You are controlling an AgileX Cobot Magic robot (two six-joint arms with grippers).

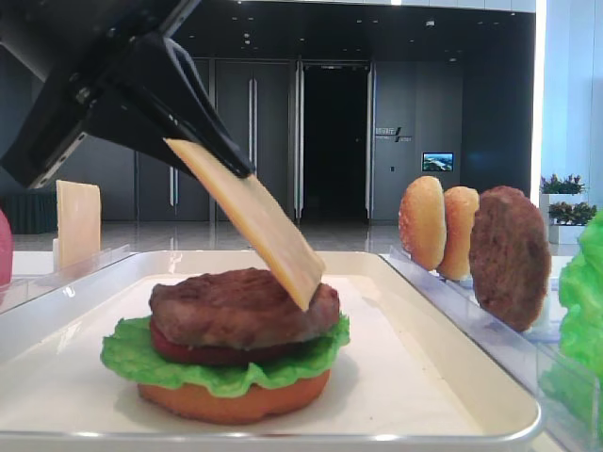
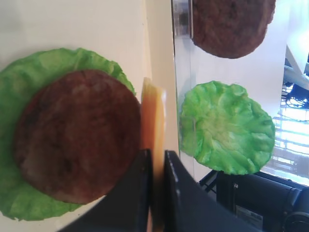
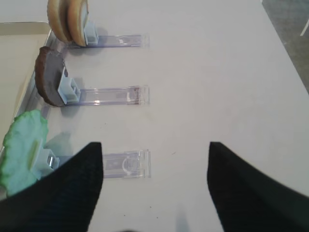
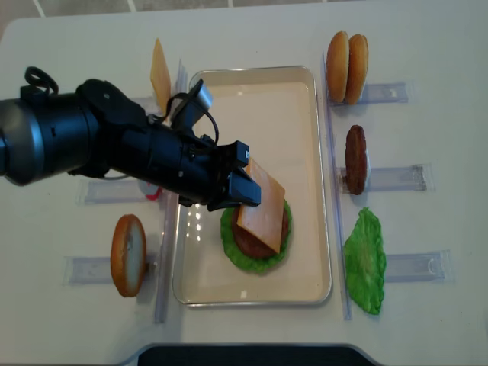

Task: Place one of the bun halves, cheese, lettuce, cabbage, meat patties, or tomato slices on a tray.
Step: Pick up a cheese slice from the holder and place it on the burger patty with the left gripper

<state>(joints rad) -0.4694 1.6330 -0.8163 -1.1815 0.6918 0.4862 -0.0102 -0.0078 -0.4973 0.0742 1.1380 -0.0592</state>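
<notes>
Your left hand pinching the cheese by its upper edge, slice tilted, long axis slanting down to its low corner touching the patty on the tray, right hand spread above the desk

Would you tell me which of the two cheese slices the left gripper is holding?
The tilted cheese slice above the burger's patty, clamped in the left gripper; the other slice stands in its rack.
</notes>
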